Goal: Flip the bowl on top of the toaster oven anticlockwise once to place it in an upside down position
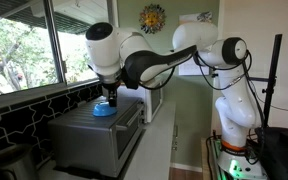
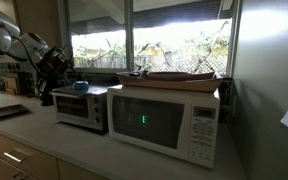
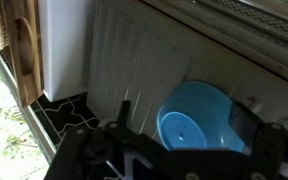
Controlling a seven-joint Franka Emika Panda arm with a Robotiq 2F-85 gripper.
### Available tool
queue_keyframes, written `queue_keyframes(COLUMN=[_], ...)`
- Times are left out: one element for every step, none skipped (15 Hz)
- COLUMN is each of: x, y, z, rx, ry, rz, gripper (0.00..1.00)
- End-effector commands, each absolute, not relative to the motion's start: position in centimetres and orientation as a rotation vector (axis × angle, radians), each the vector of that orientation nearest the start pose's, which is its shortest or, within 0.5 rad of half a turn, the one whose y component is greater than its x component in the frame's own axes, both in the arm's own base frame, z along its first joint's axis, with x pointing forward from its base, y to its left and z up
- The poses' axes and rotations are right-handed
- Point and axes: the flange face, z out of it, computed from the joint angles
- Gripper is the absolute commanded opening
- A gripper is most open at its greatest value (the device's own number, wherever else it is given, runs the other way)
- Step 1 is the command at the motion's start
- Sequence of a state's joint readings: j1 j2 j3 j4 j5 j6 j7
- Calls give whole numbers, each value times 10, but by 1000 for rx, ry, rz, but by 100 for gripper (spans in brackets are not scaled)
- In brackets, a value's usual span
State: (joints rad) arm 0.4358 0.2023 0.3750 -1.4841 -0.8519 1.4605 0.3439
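Two box appliances stand side by side on a counter (image 2: 54, 142). The larger is a white microwave (image 2: 169, 122) carrying a wooden tray (image 2: 179, 76). Beside it is the smaller silver-grey toaster oven (image 2: 82, 110), whose ridged top fills much of the wrist view (image 3: 134, 60). In an exterior view the white Franka arm (image 1: 184, 55) reaches across from its base and bends down over the toaster oven (image 1: 99, 140). In the other exterior view most of the arm is cut off by the frame edge.

The gripper (image 1: 108, 97) hangs just above the oven's top, right over the bright blue bowl (image 1: 102, 111), and covers the bowl's upper part. From the wrist camera the dark fingers (image 3: 267, 150) are blurred and cropped at the bottom. They look spread wide, with the bowl (image 3: 196, 118) lying between them on the ridged top near its middle. Whether either finger touches the bowl cannot be made out. The bowl sits upside down, and its pale round patch is the base. From across the counter it is only a small blue speck (image 2: 81, 87).
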Motion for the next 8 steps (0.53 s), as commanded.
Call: queue_keyframes(x=[490, 490, 490, 489, 488, 486, 483, 480], y=[348, 346, 344, 341, 336, 333, 328, 322], z=[592, 598, 603, 610, 619, 627, 635, 642], rx=[2417, 2462, 2497, 2542, 2589, 2633, 2667, 2706], ry=[499, 482, 462, 443, 412, 387, 348, 314], rz=[281, 287, 289, 290, 291, 294, 295, 309], gripper=[100, 100, 100, 100, 100, 100, 100, 100])
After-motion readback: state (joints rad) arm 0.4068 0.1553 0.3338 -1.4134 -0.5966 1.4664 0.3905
